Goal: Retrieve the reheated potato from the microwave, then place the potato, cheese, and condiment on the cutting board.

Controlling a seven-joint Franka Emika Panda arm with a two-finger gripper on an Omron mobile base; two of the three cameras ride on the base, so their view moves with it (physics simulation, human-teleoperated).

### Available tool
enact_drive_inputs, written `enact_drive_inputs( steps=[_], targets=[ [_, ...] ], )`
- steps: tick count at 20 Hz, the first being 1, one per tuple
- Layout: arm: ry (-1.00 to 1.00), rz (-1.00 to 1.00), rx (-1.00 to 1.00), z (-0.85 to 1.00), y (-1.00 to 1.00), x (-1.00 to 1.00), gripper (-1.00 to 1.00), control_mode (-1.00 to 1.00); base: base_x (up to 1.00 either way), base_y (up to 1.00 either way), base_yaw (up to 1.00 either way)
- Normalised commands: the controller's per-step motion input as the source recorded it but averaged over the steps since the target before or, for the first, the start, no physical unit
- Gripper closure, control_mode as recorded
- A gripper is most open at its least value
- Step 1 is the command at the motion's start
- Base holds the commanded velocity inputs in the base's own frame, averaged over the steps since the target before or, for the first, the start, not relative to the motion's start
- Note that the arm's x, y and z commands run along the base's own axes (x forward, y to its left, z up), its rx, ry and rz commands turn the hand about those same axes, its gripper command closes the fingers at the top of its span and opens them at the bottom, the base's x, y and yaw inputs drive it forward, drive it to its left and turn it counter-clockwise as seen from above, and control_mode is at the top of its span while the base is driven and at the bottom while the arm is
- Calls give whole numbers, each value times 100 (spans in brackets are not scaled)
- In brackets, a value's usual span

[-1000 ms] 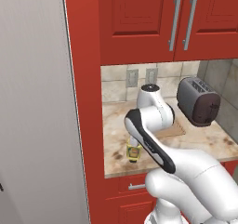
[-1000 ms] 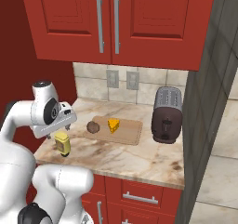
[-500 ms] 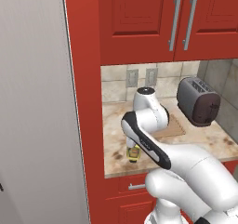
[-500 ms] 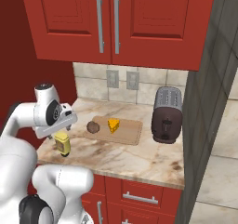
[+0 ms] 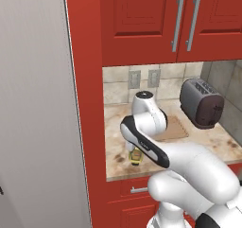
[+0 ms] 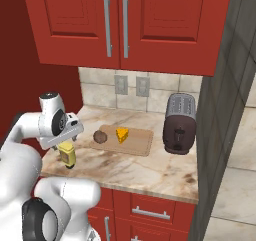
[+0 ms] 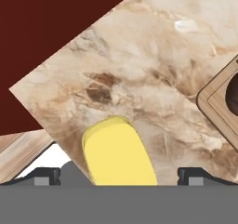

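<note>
Looking across the scene, I see red cabinets [image 6: 115, 25] over a marbled beige table [image 6: 140, 170], with a tiled backsplash [image 6: 100, 92] carrying two outlets [image 6: 131, 85]. A dark toaster [image 6: 179, 123] stands at the table's right, just beside the board [image 6: 130, 141]. That board lies flat with its long side running along the wall. On it sit the potato [image 6: 100, 136] and, just to its right, the cheese [image 6: 122, 134], its thin end toward the table's front edge.

My arm reaches over the table's left end. The condiment [image 6: 67, 154] stands upright on the bare table, well left of the board and near the front edge. The right base view shows potato and cheese; in the left base view the arm covers most of the board [image 5: 172, 127], and the bottle [image 5: 135, 156] peeks out beneath it. The hand view looks down on the bottle's yellow top [image 7: 118, 151], centred between the tips of my claw [image 7: 118, 175], which are spread wide and clear of the bottle, holding nothing. A board corner [image 7: 218, 104] shows at that view's right edge.
</note>
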Motion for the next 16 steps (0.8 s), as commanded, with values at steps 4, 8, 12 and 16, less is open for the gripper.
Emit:
enact_drive_inputs(
  steps=[4,8,12,16],
  targets=[
    [0,0,0,-19,4,14,-100,-100,0,0,0],
    [0,0,0,-19,3,8,-100,-100,0,0,0],
    [0,0,0,-18,1,7,-100,-100,0,0,0],
    [1,0,0,-18,0,0,-100,-100,0,0,0]
  ],
)
